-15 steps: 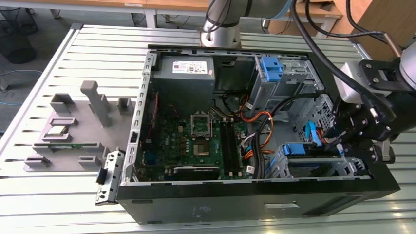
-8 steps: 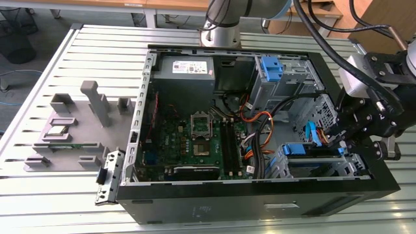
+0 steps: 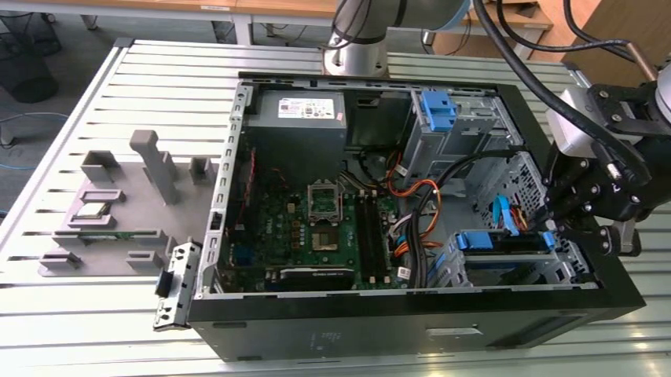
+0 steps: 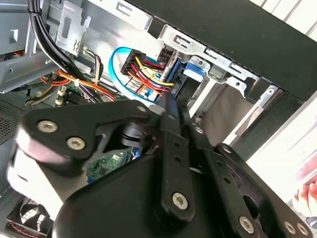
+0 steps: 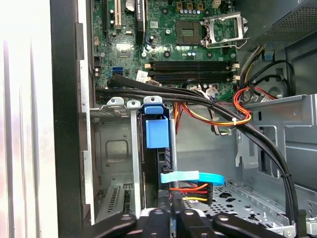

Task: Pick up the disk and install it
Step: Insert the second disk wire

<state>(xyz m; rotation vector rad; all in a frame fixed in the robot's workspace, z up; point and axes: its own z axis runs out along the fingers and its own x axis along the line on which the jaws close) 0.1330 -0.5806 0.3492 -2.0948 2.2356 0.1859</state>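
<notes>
Exterior view, table [image 3: 126,330]: a slatted metal surface is carrying everything, with a grey fixture rack [image 3: 115,208] sitting right beside the case on the exterior view's left.
Computer case [image 3: 346,338]: a black tower is lying on its side with the side panel off, exposing the motherboard [image 3: 314,228] and the grey power supply [image 3: 304,110].
Arm: it is reaching down over the case edge on the exterior view's right.
Gripper [image 3: 587,216]: it is hanging just above the lower drive bay; the fingers are nearly closed.
Disk [image 5: 157,134]: in the first wrist view it is sitting upright in the drive cage, blue caddy tab showing, just beside the blue data cable [image 5: 195,177] and the red-yellow power wires [image 5: 190,193].
</notes>
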